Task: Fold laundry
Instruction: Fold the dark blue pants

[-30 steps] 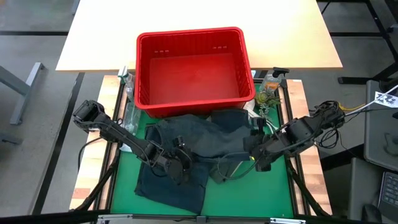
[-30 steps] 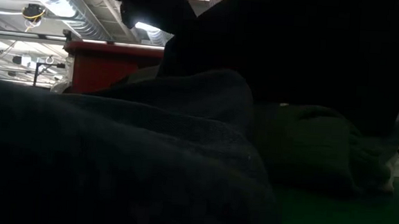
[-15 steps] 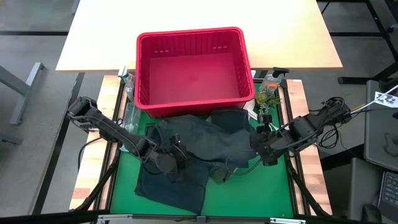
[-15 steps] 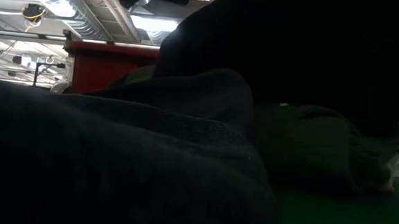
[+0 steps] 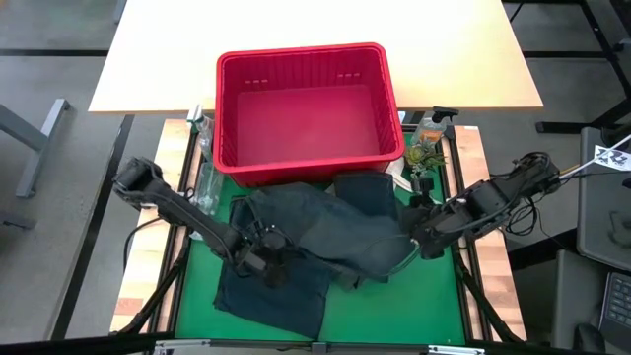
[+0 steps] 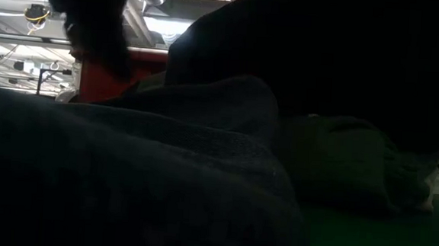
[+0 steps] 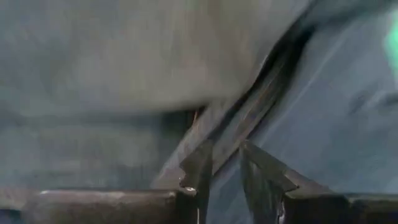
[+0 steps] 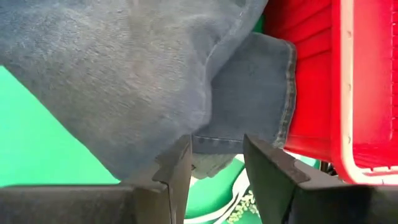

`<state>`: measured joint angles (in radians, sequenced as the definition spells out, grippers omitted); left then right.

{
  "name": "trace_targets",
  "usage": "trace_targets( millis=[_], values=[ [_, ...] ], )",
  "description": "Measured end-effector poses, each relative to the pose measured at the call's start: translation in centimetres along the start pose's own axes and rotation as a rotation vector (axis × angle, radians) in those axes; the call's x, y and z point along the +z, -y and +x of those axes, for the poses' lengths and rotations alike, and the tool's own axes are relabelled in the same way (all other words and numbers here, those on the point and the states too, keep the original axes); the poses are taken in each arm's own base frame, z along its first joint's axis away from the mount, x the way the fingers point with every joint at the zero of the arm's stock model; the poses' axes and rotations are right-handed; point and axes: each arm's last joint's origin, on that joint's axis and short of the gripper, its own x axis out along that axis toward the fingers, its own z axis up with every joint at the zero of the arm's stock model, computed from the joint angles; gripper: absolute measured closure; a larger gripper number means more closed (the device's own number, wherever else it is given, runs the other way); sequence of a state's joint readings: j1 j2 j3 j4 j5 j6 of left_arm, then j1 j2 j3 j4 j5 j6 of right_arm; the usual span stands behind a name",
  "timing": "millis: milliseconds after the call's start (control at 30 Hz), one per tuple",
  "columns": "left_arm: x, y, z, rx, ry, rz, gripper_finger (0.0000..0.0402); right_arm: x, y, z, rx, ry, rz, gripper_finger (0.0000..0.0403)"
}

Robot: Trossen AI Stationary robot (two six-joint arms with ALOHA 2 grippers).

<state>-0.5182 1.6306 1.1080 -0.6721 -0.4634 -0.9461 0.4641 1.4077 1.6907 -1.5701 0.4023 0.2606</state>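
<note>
Jeans [image 5: 315, 242] lie rumpled on the green mat [image 5: 434, 301], just in front of the empty red basket [image 5: 306, 108], their long axis running across the table between both arms. Left gripper [image 7: 224, 177] sits directly on the denim beside a raised seam fold, fingers narrowly apart with nothing clearly pinched. Right gripper [image 8: 214, 165] is open and empty above the denim's edge at the opposite end. Heavy, coarse-woven blue cloth, stiff at the hems, soft elsewhere.
</note>
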Motion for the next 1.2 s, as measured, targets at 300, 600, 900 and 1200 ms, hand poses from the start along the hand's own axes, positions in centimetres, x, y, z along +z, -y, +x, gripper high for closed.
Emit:
trace_targets(
  millis=[300, 600, 900, 1200],
  values=[
    [-3.5, 0.8, 5.8, 0.098, -0.329, 0.017, 0.0349, -4.5, 1.7, -0.6, -0.061, 0.053, 0.121, 0.0259],
    [-5.2, 0.1, 4.4, 0.143, -0.574, -0.033, 0.0366, -7.9, 1.1, 2.6, -0.040, 0.065, 0.231, 0.0259],
    [-5.8, 0.1, 3.2, 0.157, -0.613, -0.067, 0.0369, -9.0, -0.4, 7.4, -0.168, 0.027, 0.098, 0.0258],
    [-5.7, 0.1, 3.2, 0.159, -0.592, -0.065, 0.0369, -9.7, -1.4, 11.0, -0.283, 0.042, -0.122, 0.0258]
  ],
)
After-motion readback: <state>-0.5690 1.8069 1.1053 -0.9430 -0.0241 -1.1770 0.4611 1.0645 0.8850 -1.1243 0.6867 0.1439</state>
